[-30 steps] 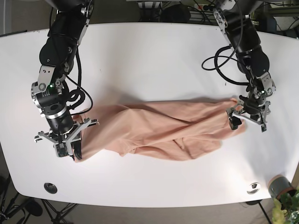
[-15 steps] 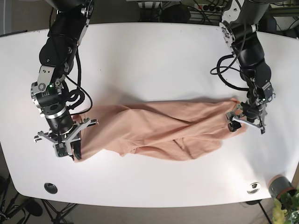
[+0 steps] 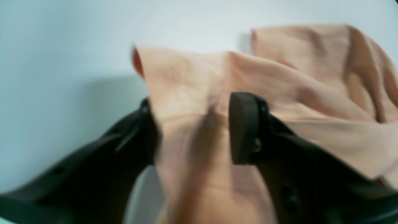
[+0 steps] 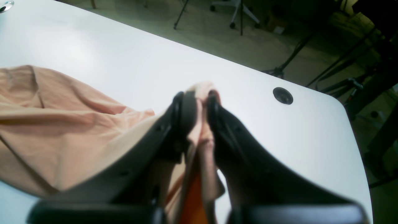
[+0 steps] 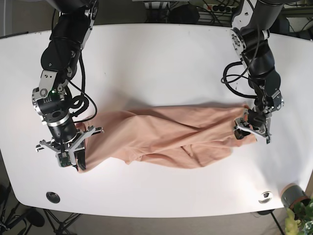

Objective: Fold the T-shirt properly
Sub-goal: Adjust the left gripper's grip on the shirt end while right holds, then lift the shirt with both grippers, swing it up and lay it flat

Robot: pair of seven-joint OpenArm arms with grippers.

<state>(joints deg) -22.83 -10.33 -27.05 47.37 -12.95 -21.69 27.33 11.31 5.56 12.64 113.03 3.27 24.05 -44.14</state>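
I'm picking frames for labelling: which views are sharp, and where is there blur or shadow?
Base view: sharp and evenly lit; the shirt and table read clearly. Left wrist view: soft throughout; the left hand and cloth edges smear, with a dim shadow on the table to its left. Right wrist view: the right hand is blurred up close and the background is dark.

white tabletop [image 5: 161, 63] with rounded corners. one round black grommet [image 5: 53, 197] is set near its front left corner in the base view; a metallic round fitting [image 5: 265, 196] sits near the front right corner. a potted plant [image 5: 297, 208] stands on the floor just beyond that corner. cables [image 5: 205, 7] lie behind the far edge.
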